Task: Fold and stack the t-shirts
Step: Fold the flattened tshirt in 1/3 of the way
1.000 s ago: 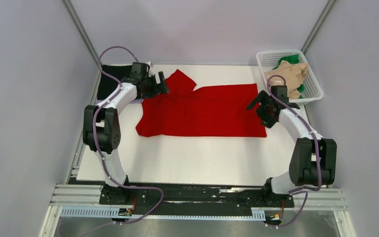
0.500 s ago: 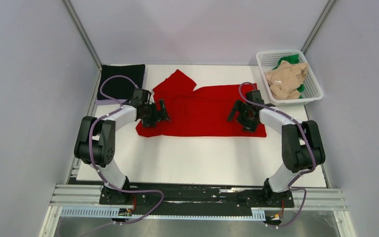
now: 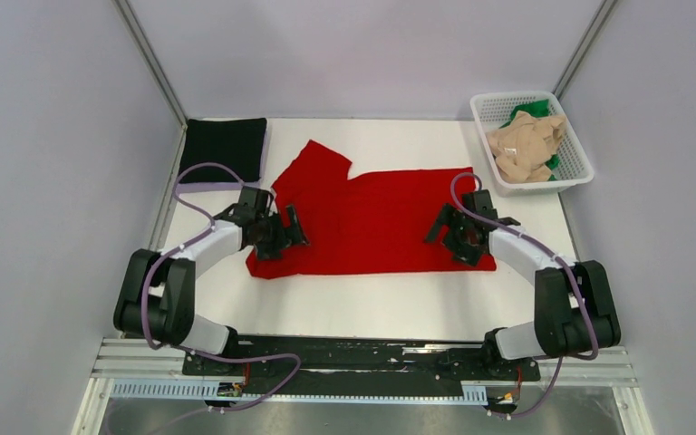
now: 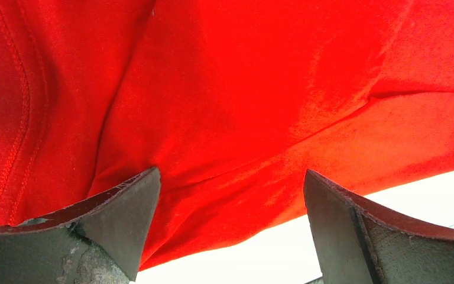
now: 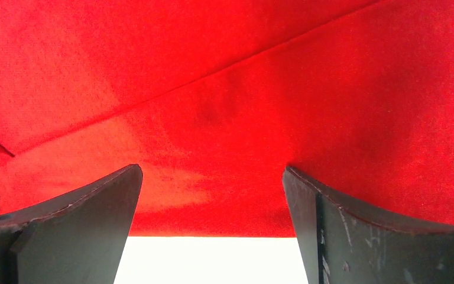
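One red t-shirt (image 3: 372, 213) spread flat mid-desk (image 3: 372, 304). Left gripper (image 3: 292, 231) set at its left edge, right gripper (image 3: 444, 234) at right edge; each released, jaws held wide apart (red cloth seen between fingers in wrist views). Black t-shirt (image 3: 222, 149) folded at far-left desk corner. Beige t-shirt (image 3: 526, 145) heaped on green t-shirt (image 3: 530, 110) inside basket (image 3: 582, 170), far right.

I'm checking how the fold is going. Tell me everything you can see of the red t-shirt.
The red t-shirt is bright soft cloth with stitched hems, lying flat on the white table, partly folded, one sleeve sticking out far left. The open left end effector and right end effector sit over its near corners.
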Controlling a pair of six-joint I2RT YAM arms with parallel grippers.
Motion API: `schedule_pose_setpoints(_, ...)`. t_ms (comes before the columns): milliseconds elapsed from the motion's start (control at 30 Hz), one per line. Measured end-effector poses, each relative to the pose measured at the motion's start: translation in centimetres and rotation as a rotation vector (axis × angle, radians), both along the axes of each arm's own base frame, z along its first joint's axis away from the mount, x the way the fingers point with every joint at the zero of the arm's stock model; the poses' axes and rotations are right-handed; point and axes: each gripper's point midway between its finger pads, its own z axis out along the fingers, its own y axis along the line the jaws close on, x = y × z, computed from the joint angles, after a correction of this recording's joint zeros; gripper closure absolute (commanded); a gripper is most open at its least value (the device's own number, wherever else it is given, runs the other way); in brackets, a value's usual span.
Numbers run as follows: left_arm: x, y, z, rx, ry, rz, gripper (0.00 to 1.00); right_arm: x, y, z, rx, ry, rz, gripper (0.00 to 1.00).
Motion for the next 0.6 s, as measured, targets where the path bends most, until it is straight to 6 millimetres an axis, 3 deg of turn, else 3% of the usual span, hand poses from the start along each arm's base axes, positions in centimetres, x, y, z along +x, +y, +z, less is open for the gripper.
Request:
schedule_pose_setpoints(167, -5.7, 0.5, -0.3, 0.019, 0.095, 0.011, 0.0, -3.3, -0.1, -0.1, 0.023, 0.073, -0.026, 0.0)
schedule_pose_setpoints(267, -7.8, 0.8, -0.3, 0.03, 0.146, 0.018, 0.0, -5.4, -0.3, -0.2, 0.03, 0.13, -0.054, 0.0)
schedule_pose_setpoints(400, -9.6, 1.8, -0.5, 0.083, 0.206, 0.04, 0.0, -7.7, -0.7, -0.4, 0.027, 0.207, -0.086, 0.0)
schedule_pose_setpoints(600, -10.3, 2.3, -0.5, 0.103, 0.226, 0.047, 0.0, -9.8, -0.4, -0.6, 0.042, 0.272, -0.115, 0.0)
